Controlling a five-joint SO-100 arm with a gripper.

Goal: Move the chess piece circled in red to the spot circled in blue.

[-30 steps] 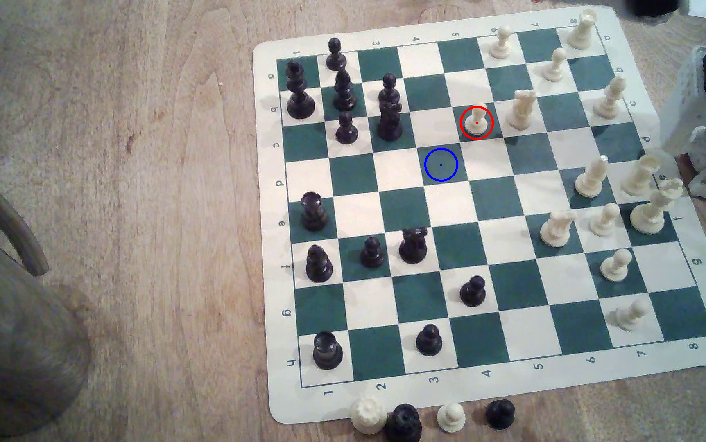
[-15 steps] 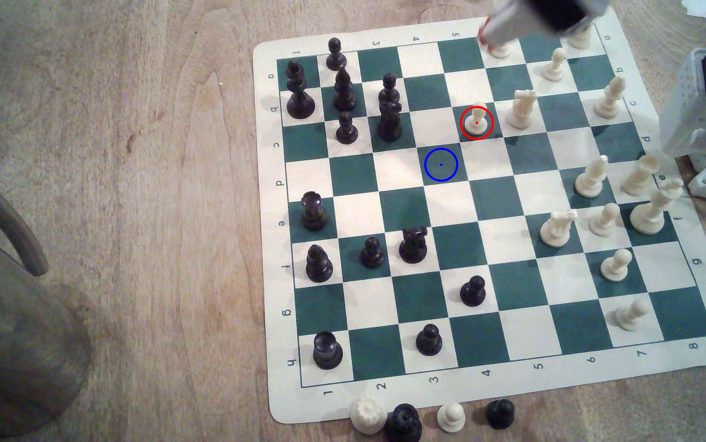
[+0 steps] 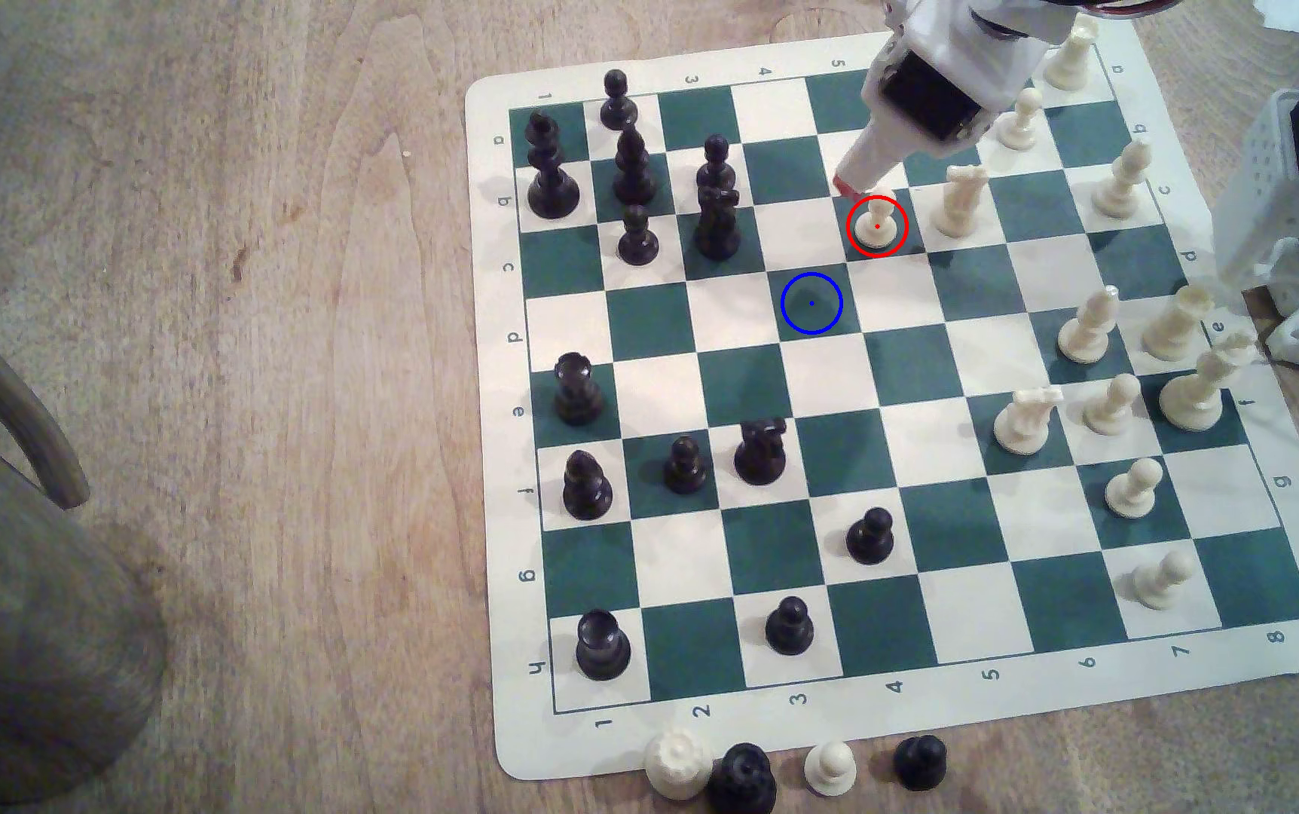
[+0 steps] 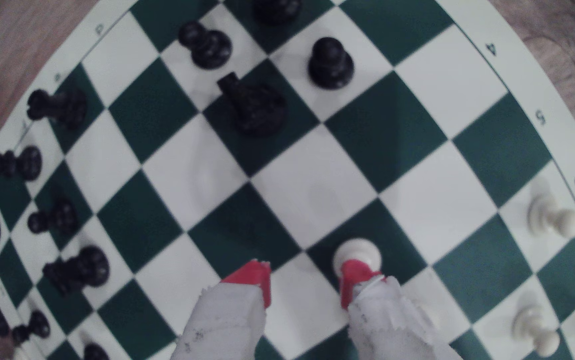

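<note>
While its red-tipped jaws stand apart and hold nothing, the gripper hovers off-centre above the white pawn on the red-ringed green square; closing here risks toppling it, short of the blue-ringed square diagonally adjacent.

The arm reaches in from the exterior view's upper right, white body over the board, its red-tipped gripper hanging just above and beside the cream pawn. The pawn stands upright on its green square inside the red ring. The blue-ringed square sits one square diagonally off, toward the exterior view's lower left, bare. A cream knight stands just to the pawn's right in the exterior view. The jaws are parted.
</note>
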